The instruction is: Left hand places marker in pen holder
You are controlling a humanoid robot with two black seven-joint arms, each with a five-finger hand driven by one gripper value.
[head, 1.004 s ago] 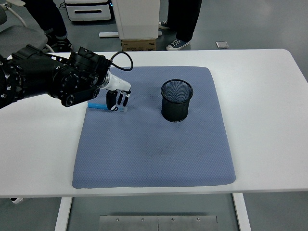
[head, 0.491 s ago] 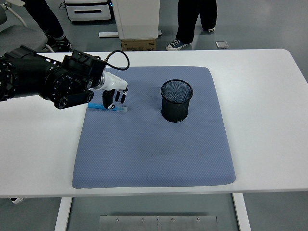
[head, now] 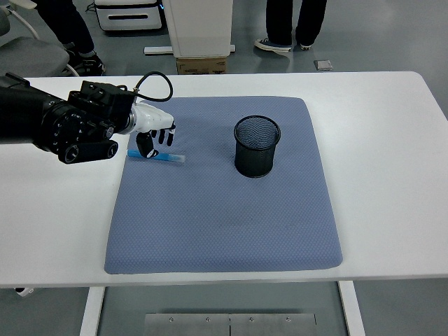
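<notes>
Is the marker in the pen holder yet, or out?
Out: the marker lies flat on the blue mat, left of the pen holder.

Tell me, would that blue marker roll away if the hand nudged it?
Probably only a little: the slim blue marker lies flat on the blue textured cloth mat, which likely grips it. It looks stiff and light, so the left hand above it should lift it easily, though a thin barrel may slip.

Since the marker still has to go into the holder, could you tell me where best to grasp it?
Grip the blue marker around mid-barrel, from above. It lies flat on the blue mat, pointing left-right, so fingers should close across its width. The left hand hovers over its left end, apparently holding nothing.
</notes>
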